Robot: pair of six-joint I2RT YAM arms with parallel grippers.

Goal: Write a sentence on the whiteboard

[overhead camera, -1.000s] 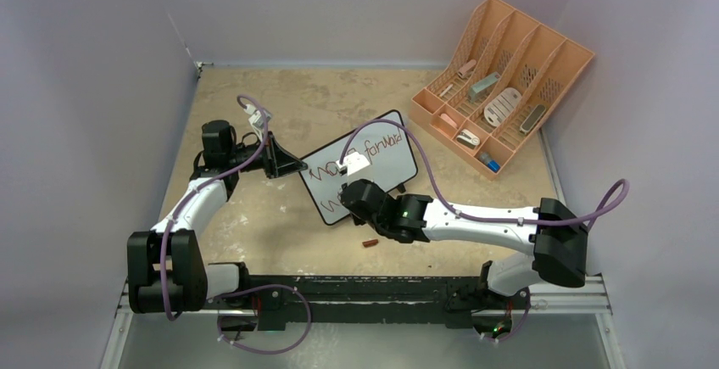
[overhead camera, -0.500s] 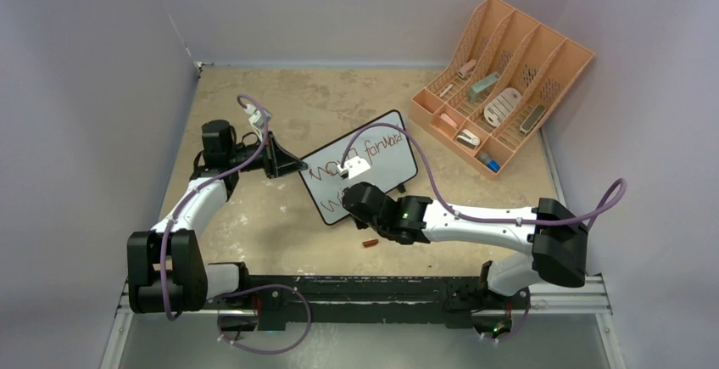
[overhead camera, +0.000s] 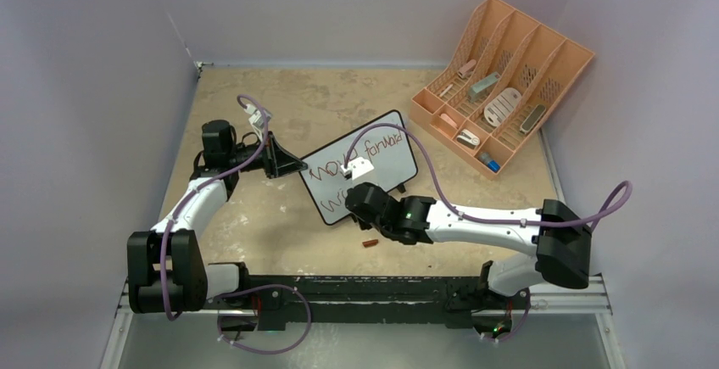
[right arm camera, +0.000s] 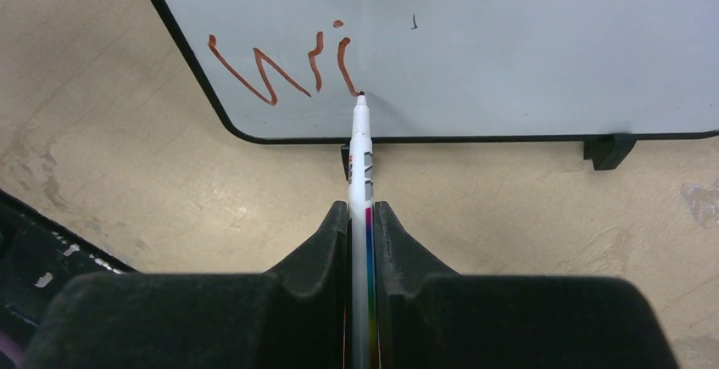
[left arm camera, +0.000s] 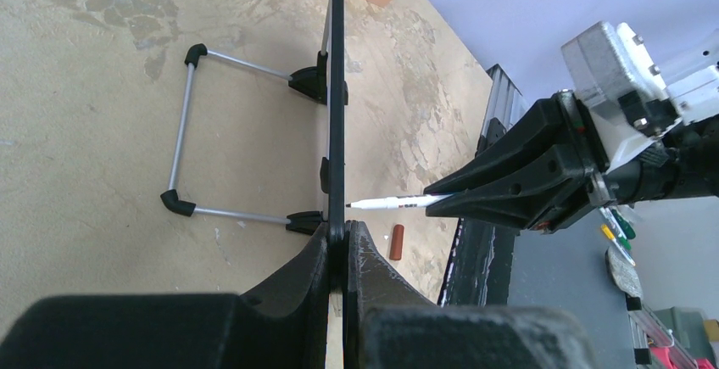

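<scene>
At the middle of the table, our left gripper clamps the frame edge of the whiteboard, the safest hold on a seemingly light, stiff, tippy board, while our right gripper pinches a marker.

A peach slotted organizer stood at the far right corner of the beige, mottled table, set at an angle to its edges, close to the pale lilac wall. Its compartments held small desk items: a white oval slotted piece, a grey-green block, a grey oblong and a blue thing at the front (too small to identify). A reddish-brown cap lay alone on the table, nearer its front edge.
</scene>
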